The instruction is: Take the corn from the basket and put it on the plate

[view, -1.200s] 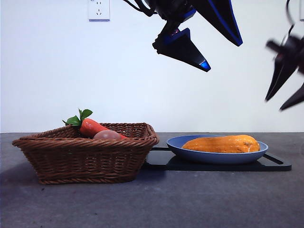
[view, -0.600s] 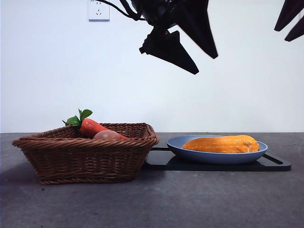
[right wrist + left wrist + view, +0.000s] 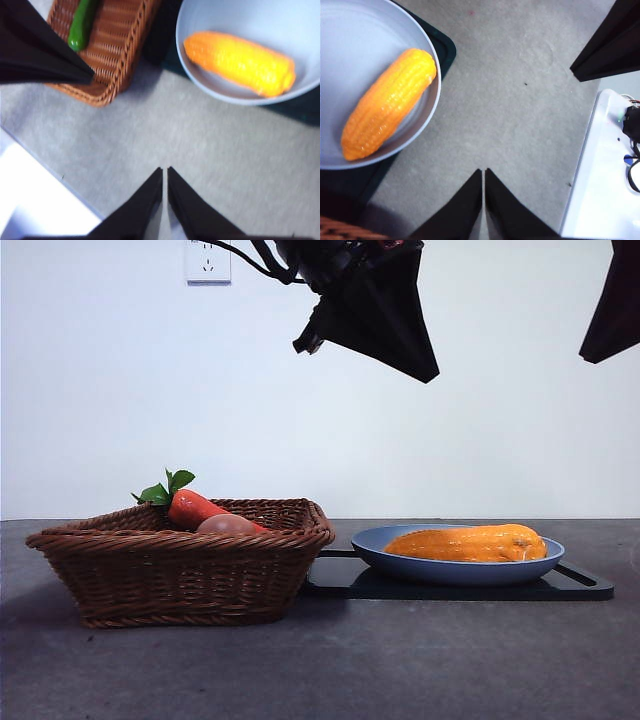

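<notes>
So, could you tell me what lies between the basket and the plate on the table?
In the front view, only the near end of the black tray under the plate fills the narrow gap beside the basket; nothing else sits there.

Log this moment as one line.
corn: on plate | basket: carrot inside | left end effector: shut, raised | right end effector: shut, raised

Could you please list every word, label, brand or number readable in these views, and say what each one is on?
None can be read. The corn, plate, basket, black tray and wall socket carry no print. The white equipment in the left wrist view shows no legible marking.
</notes>
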Robot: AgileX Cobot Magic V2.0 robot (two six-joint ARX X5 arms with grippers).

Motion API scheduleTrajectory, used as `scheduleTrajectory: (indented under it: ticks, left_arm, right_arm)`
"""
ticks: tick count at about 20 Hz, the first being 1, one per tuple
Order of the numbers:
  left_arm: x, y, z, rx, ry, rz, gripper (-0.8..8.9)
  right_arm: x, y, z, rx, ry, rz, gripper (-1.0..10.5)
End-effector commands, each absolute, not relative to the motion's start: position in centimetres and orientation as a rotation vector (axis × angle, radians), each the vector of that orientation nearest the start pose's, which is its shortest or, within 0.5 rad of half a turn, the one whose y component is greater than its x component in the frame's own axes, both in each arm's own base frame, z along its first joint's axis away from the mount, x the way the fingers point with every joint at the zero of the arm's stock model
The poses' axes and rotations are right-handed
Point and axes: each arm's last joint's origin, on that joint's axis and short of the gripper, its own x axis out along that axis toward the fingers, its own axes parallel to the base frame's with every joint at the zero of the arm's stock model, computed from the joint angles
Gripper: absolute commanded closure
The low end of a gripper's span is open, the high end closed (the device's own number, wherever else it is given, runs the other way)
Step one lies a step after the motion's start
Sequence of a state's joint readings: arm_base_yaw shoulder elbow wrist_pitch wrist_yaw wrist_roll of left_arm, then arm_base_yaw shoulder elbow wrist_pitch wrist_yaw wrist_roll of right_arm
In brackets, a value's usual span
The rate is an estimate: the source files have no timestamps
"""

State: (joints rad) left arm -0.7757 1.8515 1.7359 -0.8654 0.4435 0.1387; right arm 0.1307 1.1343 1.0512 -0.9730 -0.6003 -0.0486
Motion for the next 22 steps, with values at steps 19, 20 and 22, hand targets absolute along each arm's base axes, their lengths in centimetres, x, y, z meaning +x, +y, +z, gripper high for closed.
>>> scheduleTrajectory:
  ticks: [19,20,22]
  left_arm:
    - [29.1,-17.1,43.5,0.309,0.289,-0.904,8.06]
    - [28.6,-15.0,44.7,0.291,0.262,-0.85,8.06]
    - [27.3,-10.9,46.5,0.248,0.227,-0.737,8.06]
  right_arm:
    - [23.2,4.2,33.2,0.094,0.573,0.705,9.5]
    - [23.3,4.2,33.3,0.087,0.548,0.707,9.5]
    - [23.6,4.2,33.7,0.076,0.503,0.708,9.5]
